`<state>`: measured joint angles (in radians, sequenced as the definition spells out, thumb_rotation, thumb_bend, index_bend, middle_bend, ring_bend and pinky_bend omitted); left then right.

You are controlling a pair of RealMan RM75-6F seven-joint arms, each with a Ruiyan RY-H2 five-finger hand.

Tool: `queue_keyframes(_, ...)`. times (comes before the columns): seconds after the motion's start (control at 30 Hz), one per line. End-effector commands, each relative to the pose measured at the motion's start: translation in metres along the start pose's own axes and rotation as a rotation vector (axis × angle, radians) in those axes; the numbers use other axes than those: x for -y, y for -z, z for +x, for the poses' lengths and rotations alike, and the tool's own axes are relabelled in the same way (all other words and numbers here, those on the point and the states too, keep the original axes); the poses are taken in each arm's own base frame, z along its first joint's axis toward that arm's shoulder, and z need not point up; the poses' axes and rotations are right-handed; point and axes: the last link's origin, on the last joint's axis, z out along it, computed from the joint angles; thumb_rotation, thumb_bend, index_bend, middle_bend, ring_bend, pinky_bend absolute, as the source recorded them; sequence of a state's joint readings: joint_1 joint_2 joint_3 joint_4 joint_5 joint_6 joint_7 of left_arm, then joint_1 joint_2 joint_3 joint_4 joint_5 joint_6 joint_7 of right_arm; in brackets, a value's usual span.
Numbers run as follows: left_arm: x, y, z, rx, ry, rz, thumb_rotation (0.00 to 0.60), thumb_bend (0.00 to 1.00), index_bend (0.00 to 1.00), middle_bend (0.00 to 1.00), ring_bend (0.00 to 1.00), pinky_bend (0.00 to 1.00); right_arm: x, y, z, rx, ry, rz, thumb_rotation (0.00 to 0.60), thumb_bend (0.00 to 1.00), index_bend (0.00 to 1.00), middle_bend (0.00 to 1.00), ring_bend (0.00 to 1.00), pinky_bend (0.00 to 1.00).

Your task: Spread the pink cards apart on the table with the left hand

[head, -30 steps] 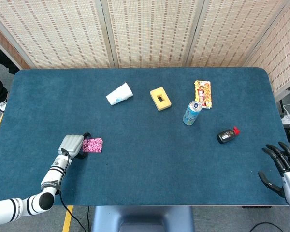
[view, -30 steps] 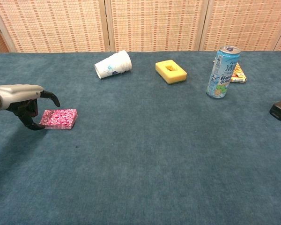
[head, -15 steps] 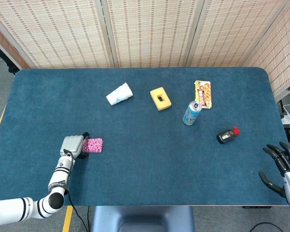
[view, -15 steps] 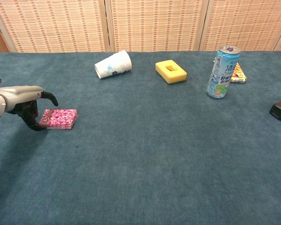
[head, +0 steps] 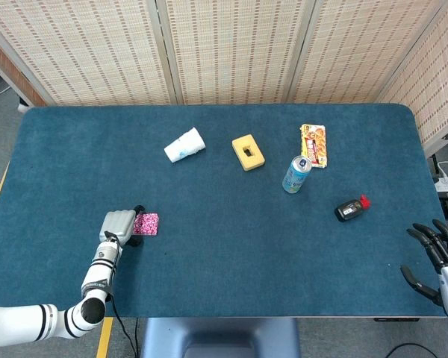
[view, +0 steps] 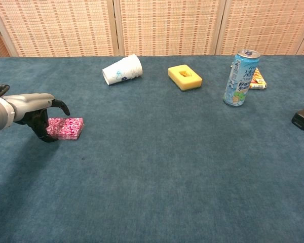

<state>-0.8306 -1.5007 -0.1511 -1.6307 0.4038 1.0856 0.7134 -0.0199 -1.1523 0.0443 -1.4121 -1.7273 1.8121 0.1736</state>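
Observation:
A neat stack of pink patterned cards (head: 147, 223) lies on the blue table near its front left; in the chest view the stack (view: 67, 128) is low and rectangular. My left hand (head: 118, 225) sits at the stack's left end. In the chest view this hand (view: 38, 109) arches its fingers over the left edge of the cards, thumb down beside them, hiding that end. I cannot tell whether it touches them. My right hand (head: 437, 257) hangs past the table's front right corner with fingers spread, holding nothing.
A tipped paper cup (head: 184, 145), a yellow sponge block (head: 248, 151), an upright drink can (head: 296, 174) and a snack packet (head: 313, 145) lie across the far middle. A black bottle with a red cap (head: 351, 209) lies to the right.
My left hand has slid right along the table and now overlaps the left end of the pink stack. The cards have not moved. The right hand is still.

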Motion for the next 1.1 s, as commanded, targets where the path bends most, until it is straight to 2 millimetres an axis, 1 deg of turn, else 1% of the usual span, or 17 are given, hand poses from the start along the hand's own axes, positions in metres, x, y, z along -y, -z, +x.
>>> queue_keyframes(0.03, -0.0006, -0.0011, -0.0001, -0.009, -0.008, 0.006, 0.600, 0.30, 0.19, 1.00, 0.99, 0.98, -0.0002, 0.0003, 0.0004, -0.003, -0.001, 0.000, 0.600, 0.19, 0.20, 0.18, 0.08, 0.28)
queue_keyframes(0.7, -0.0031, -0.0019, -0.0062, -0.010, 0.005, 0.018, 0.600, 0.30, 0.25, 1.00, 0.99, 0.98, -0.0005, 0.0012, 0.0014, -0.010, -0.008, 0.002, 0.600, 0.19, 0.21, 0.18, 0.08, 0.28)
queue_keyframes(1.1, -0.0048, -0.0012, -0.0069, -0.022, 0.025, 0.010, 0.600, 0.31, 0.35, 1.00, 1.00, 0.98, -0.0006, 0.0013, 0.0015, -0.009, -0.009, 0.003, 0.600, 0.19, 0.21, 0.18, 0.08, 0.28)
